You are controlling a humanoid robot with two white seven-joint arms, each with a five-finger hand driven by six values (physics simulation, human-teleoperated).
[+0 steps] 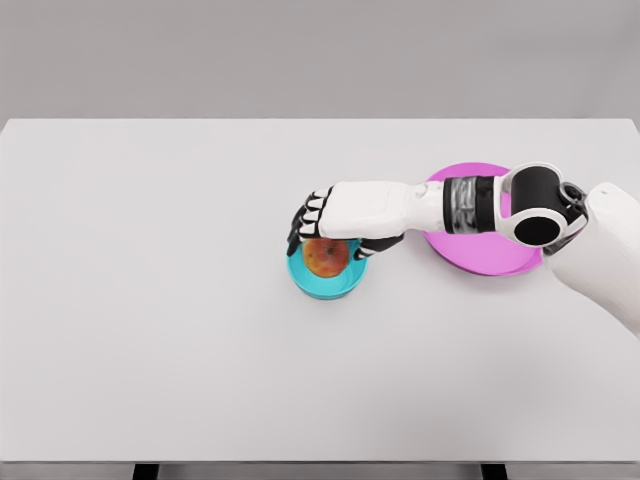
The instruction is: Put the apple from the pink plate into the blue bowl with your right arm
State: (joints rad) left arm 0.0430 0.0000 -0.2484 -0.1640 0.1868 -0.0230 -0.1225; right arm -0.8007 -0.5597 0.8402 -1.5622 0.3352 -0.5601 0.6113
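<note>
Grey-white tabletop (150, 300) fills the left of the head view, and no left arm shows anywhere on it. Moving right, the blue bowl (325, 280) sits near the table's middle with the apple (326, 257) inside its rim, red and orange. The right hand (335, 225) lies over the apple's far side, its dark fingertips (300, 225) curled down past the bowl's left edge and the thumb tucked at the right. Whether those fingers are clamped on the fruit or merely draped above it cannot be told, since the palm covers the contact. Further right the forearm crosses the pink plate (480, 260), which appears to carry nothing on its visible part, though its middle is hidden behind the arm.

The apple is probably firm, smooth-skinned and moderately light; being round it would roll if nudged, so a wrap around its widest girth from above looks the soundest hold. The bowl seems shallow and light enough to slide. The apple's top and the bowl's far rim are concealed by the hand.
</note>
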